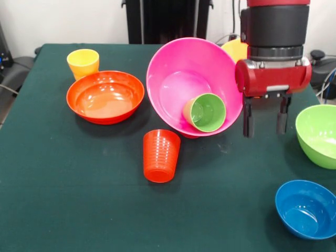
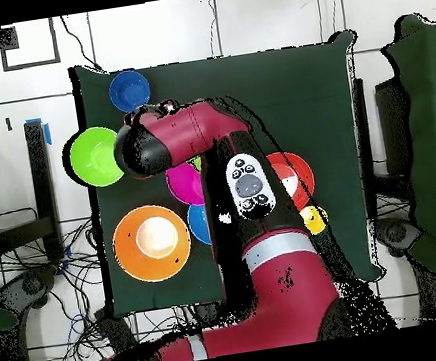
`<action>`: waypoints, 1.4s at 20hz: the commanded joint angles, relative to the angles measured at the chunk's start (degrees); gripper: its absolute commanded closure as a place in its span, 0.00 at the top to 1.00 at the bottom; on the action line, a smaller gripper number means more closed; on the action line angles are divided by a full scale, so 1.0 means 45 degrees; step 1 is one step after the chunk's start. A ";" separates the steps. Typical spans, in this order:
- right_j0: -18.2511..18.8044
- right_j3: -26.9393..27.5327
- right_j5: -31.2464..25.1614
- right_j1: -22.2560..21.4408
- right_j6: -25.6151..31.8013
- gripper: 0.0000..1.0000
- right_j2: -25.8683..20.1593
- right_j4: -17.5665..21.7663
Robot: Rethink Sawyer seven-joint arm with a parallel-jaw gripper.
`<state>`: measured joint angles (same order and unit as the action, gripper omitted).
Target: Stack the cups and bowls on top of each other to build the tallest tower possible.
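Note:
The large pink bowl [image 1: 178, 79] stands tilted, its opening facing the front camera. The light green cup [image 1: 206, 112] lies on its side inside it. The ribbed orange-red cup [image 1: 161, 155] lies on its side on the cloth just in front of the pink bowl. The yellow cup [image 1: 83, 62] stands behind the wide red-orange bowl [image 1: 105, 97] at the left. My gripper [image 1: 265, 123] hangs open and empty just right of the pink bowl, above the cloth. The lime green bowl [image 1: 320, 134] and a blue bowl [image 1: 306, 208] sit at the right. In the overhead view the arm hides the gripper.
The yellow-orange bowl [image 1: 236, 50] peeks out behind my arm; it shows whole in the overhead view [image 2: 151, 242]. A second blue bowl [image 2: 199, 224] lies next to the pink bowl [image 2: 184, 183]. The dark green table [image 1: 79, 199] ends close to the right-hand bowls.

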<state>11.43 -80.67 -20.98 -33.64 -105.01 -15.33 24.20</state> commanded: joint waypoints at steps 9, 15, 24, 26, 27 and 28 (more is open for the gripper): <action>0.0425 -0.1406 -0.1357 -0.0136 0.1770 1.00 -0.2090 0.0490; 0.0241 -0.1776 -0.0608 -0.0250 0.1071 1.00 -0.1849 0.0844; 0.0063 -0.1872 -0.0707 -0.0037 0.1097 1.00 -0.1599 0.1135; 0.0010 -0.1925 -0.0591 0.0083 0.1106 1.00 -0.1538 0.1267; -0.0026 -0.1936 -0.0575 0.0131 0.1089 1.00 -0.1494 0.1324; -0.0061 -0.1948 -0.0558 0.0179 0.1072 1.00 -0.1449 0.1380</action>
<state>12.08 -85.39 -22.07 -35.53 -105.01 -20.11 25.05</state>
